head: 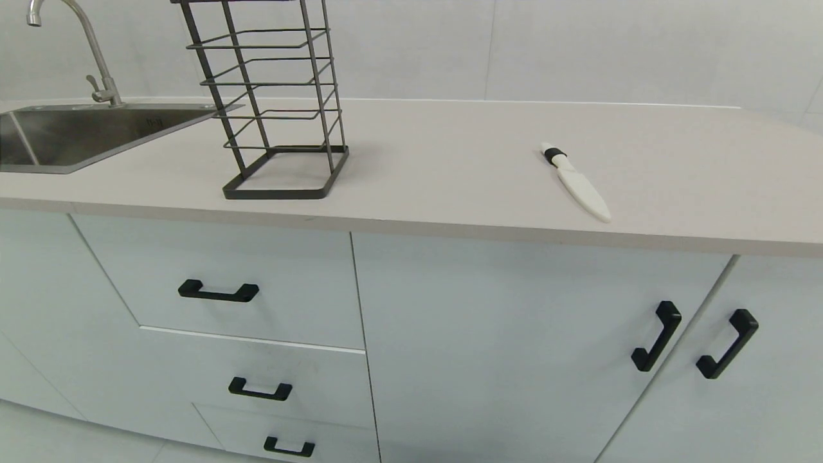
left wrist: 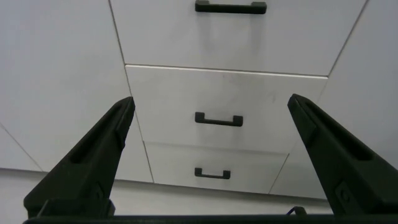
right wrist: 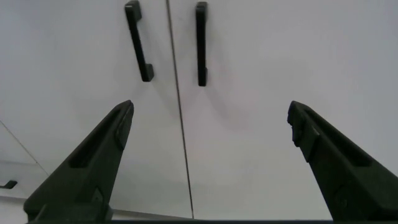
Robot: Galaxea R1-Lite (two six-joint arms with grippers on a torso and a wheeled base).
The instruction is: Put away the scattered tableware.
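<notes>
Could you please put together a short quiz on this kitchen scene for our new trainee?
1. True or false: the white knife stands upright.
2. How many drawers are stacked under the counter? A) one B) three C) six
3. Fill in: the jaws of the left gripper and the right gripper stand ____.

Key: 1 false, it lies flat on the counter; 2 B; 3 open.
</notes>
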